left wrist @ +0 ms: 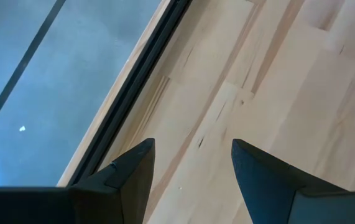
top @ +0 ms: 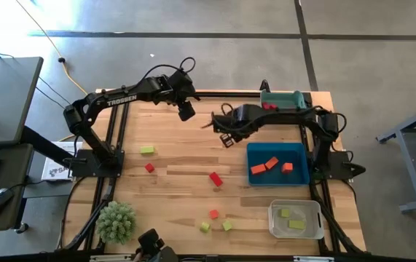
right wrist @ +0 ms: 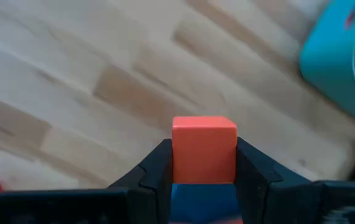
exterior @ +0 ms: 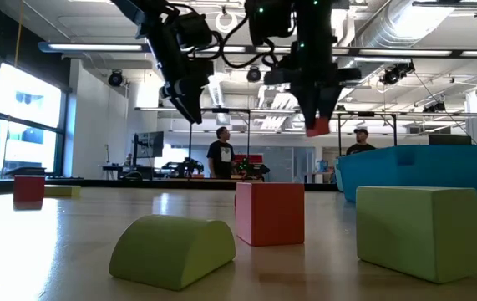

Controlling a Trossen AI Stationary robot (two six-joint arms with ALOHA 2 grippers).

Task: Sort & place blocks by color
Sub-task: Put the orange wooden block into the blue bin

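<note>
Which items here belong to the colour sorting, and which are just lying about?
Job: loose blocks, orange block in right gripper, blue bin, clear bin, teal bin.
Lying about: plant ball; left gripper, empty.

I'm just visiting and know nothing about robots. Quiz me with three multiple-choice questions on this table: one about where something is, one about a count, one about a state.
1. Where is the spiky green plant ball?
A. in the blue bin
B. near the table's front left corner
C. in the clear bin

2. How many blocks lie in the blue bin?
A. one
B. three
C. six

3. What is the right gripper doing?
A. holding an orange block
B. open and empty
C. gripping the plant ball

Answers: 1 B, the high view shows it there; 2 B, three orange blocks are inside; 3 A, the right wrist view shows the fingers clamping it.
</note>
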